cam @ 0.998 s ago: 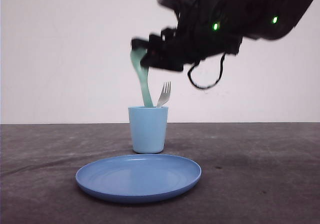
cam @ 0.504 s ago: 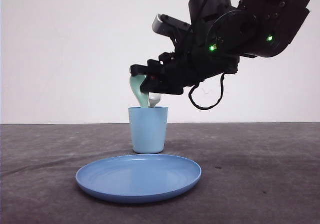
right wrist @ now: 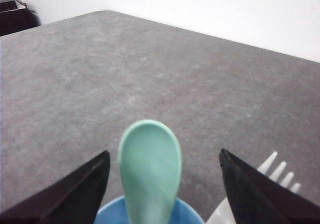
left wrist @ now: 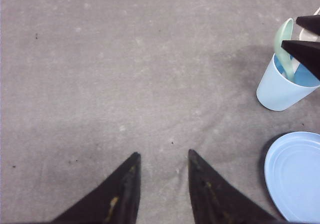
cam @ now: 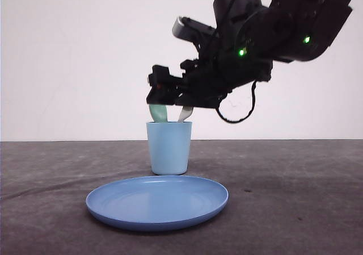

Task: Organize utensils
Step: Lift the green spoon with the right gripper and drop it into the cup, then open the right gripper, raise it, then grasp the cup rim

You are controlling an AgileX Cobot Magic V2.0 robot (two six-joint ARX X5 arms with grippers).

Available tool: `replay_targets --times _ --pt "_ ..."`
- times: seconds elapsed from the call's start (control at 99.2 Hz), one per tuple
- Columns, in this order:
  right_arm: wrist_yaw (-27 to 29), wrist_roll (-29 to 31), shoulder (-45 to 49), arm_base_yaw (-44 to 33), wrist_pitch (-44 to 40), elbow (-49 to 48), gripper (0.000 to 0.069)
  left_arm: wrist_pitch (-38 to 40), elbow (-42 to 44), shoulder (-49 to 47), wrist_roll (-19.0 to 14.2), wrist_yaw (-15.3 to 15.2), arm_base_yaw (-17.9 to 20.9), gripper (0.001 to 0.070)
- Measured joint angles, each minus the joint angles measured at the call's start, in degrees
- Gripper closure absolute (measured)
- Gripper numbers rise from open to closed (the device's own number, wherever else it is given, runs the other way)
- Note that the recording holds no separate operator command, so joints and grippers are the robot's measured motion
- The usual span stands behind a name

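The mint-green spoon [right wrist: 150,169] stands bowl-up in the light blue cup [cam: 169,147], and the white fork [right wrist: 282,176] leans in the same cup beside it. My right gripper [right wrist: 164,154] hovers just above the cup's rim and is open. Its fingers stand on either side of the spoon's bowl with a gap on each side. From the front, the right gripper [cam: 161,96] covers the tops of the spoon [cam: 159,113] and fork [cam: 184,114]. My left gripper [left wrist: 164,154] is open over bare table, well away from the cup [left wrist: 280,89].
A round blue plate [cam: 157,201] lies on the grey table in front of the cup, with nothing on it. It also appears at the edge of the left wrist view as the plate [left wrist: 295,174]. A white wall stands behind the table.
My right gripper came down over the cup with the spoon. The spoon has sunk into the cup and the fingers now stand apart from it.
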Motion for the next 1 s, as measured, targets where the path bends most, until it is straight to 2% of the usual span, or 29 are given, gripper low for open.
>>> replay_targets --times 0.131,0.252,0.433,0.655,0.716,0.887,0.998 --pt "-0.33 0.00 -5.29 0.00 -2.08 0.00 0.0246 -0.02 0.00 0.02 0.00 0.00 0.00 0.0547" --pt "-2.78 0.00 -11.41 0.00 -8.39 0.02 0.0246 0.00 0.00 0.00 -0.02 0.00 0.00 0.0547" --pt "-2.86 0.00 -20.65 -0.96 -23.67 0.02 0.0246 -0.02 0.00 0.02 -0.02 0.00 0.00 0.0547" --pt "-3.17 0.02 -29.24 -6.08 -44.41 0.04 0.0243 -0.04 0.00 0.02 0.00 0.00 0.00 0.0547" --pt "-4.48 0.00 -29.46 -7.43 -49.24 0.04 0.0209 -0.02 0.00 0.00 0.00 0.00 0.00 0.0547" --pt "-6.21 -0.46 -29.03 -7.61 -56.00 0.04 0.0030 -0.02 0.00 0.02 0.00 -0.02 0.02 0.0547" --pt "-6.19 -0.92 -28.61 -6.67 -56.02 -0.11 0.0011 -0.04 0.00 0.00 0.00 0.00 0.04 0.0547"
